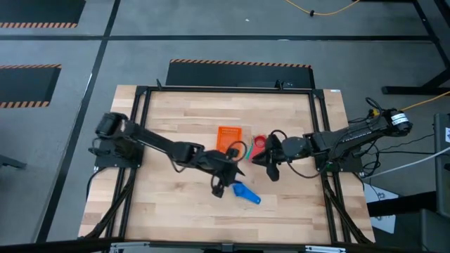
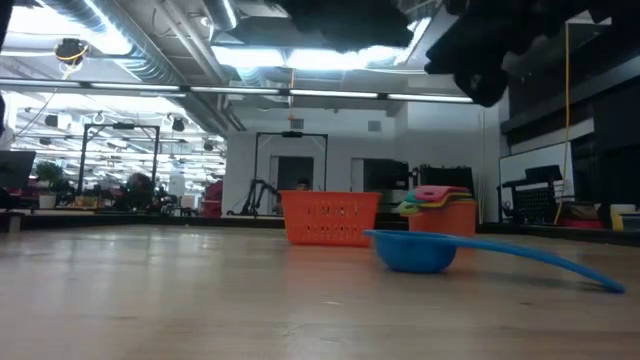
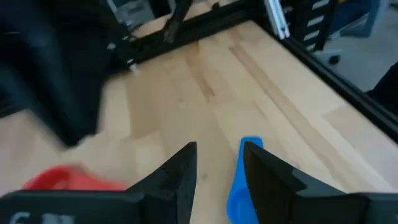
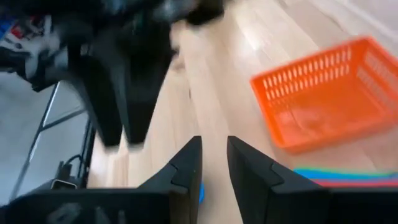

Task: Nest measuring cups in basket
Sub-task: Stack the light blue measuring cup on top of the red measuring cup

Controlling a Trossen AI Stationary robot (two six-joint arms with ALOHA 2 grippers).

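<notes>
Both hands hang over the middle of the table point(image 1: 176, 211). My left hand point(image 1: 223, 184) is high above the table near the blue cup point(image 1: 245, 192), which lies alone on the wood nearer the front edge than the rest, its long flat handle running off to the right in the low view. In my left wrist view the two fingers point(image 3: 180, 177) stand a little apart with nothing between them; the cup's handle point(image 3: 239, 186) shows beside one finger, but well below it, not touching.

My right hand point(image 1: 270, 160) hovers near the stack of cups point(image 1: 259, 144), just right of the basket point(image 1: 230, 138). Its fingers point(image 4: 186, 165) are a narrow gap apart and hold nothing.

Seen from the table's level, the basket point(image 2: 330, 218) sits upright on the wood. The stack point(image 2: 440, 210) stands beside it, with an orange cup at the bottom and yellow, green and red rims above. The blue cup point(image 2: 415, 250) rests mouth up, in front of the stack and apart from it.
</notes>
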